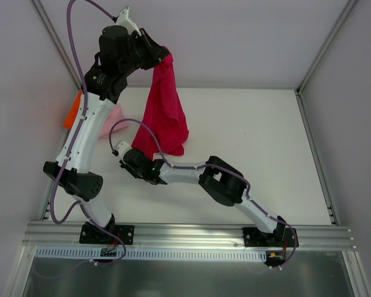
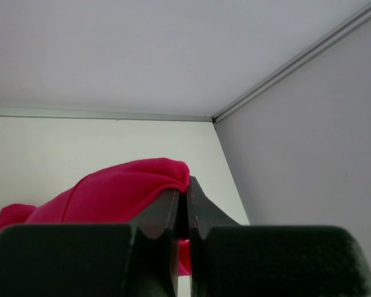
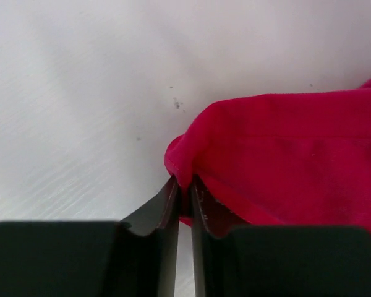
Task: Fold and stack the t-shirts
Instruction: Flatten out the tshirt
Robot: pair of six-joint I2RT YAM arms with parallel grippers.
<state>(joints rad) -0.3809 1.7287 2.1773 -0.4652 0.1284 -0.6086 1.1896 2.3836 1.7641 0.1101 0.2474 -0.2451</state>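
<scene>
Above the bench's [image 1: 253,142] far edge, the left fingers [image 2: 176,201] are pressed together on one red shirt [image 1: 167,114], which hangs down to the bench; the right fingers [image 3: 170,198] pinch its lower hem. One pink shirt [image 1: 115,119] and one orange shirt [image 1: 72,112] lie by the left edge

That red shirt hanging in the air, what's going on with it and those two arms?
The left gripper pinches the crimson shirt by its top and holds it high, so it hangs to the table. The right gripper, low at the table, pinches a bottom corner. A pink shirt and an orange shirt lie at the left, partly hidden by the left arm.
</scene>
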